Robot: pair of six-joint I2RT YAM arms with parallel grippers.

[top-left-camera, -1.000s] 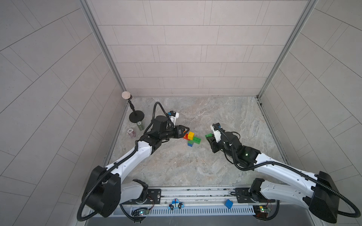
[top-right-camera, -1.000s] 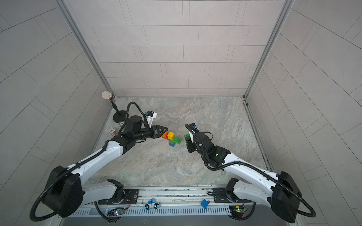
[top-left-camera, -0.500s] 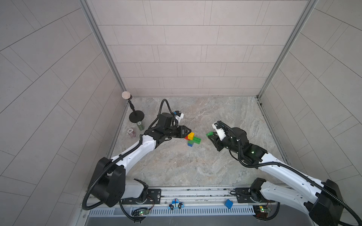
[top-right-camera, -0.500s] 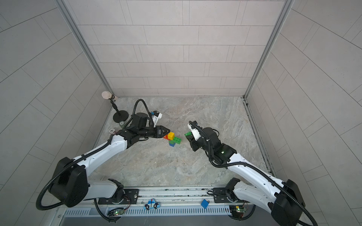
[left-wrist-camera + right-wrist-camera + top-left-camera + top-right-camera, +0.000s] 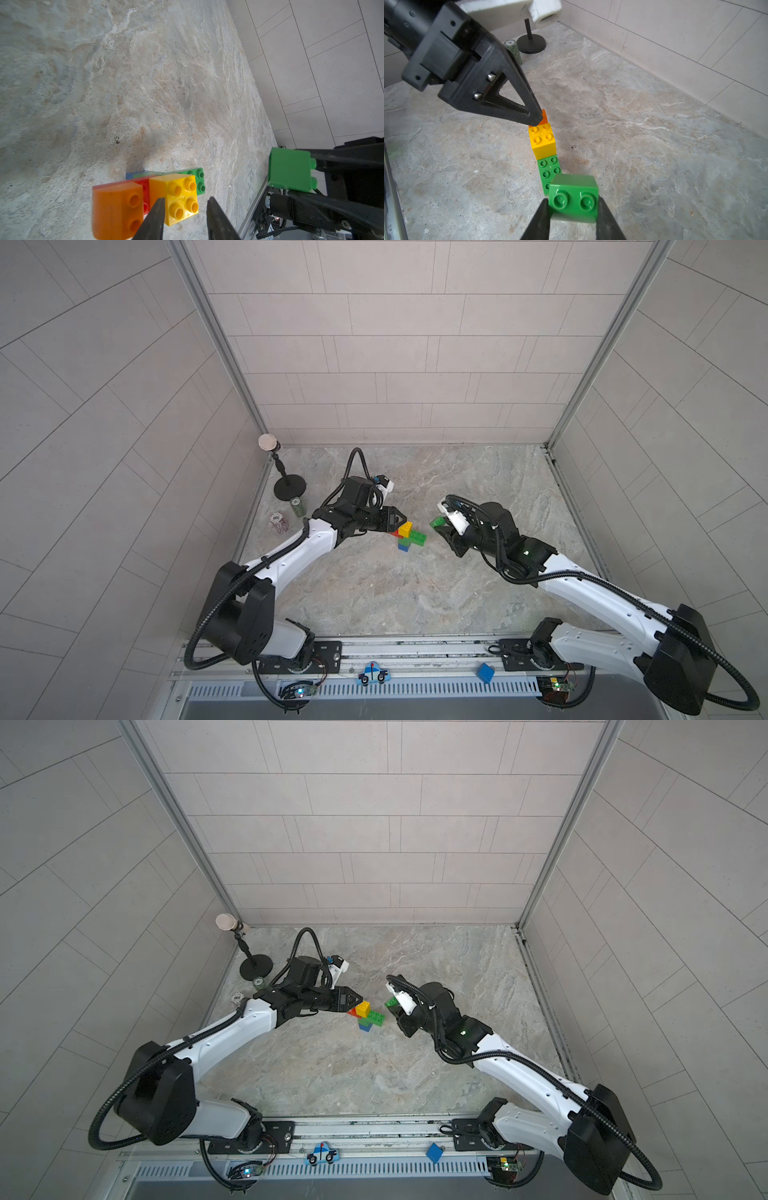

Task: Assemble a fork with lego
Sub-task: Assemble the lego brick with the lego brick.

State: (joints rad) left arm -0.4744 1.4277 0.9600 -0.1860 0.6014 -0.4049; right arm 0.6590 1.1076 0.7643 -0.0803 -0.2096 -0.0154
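Both top views high overhead, looking down, wrist views close, opposed, sharing the fork [image 5: 176, 187]

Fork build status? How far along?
Done: partial fork assembled, orange brick and yellow brick prongs on. In hand: right gripper holds the small green brick; left gripper, jaws apart, sits at the yellow brick. Left: likely seating that green on the bare studs of the long green brick.
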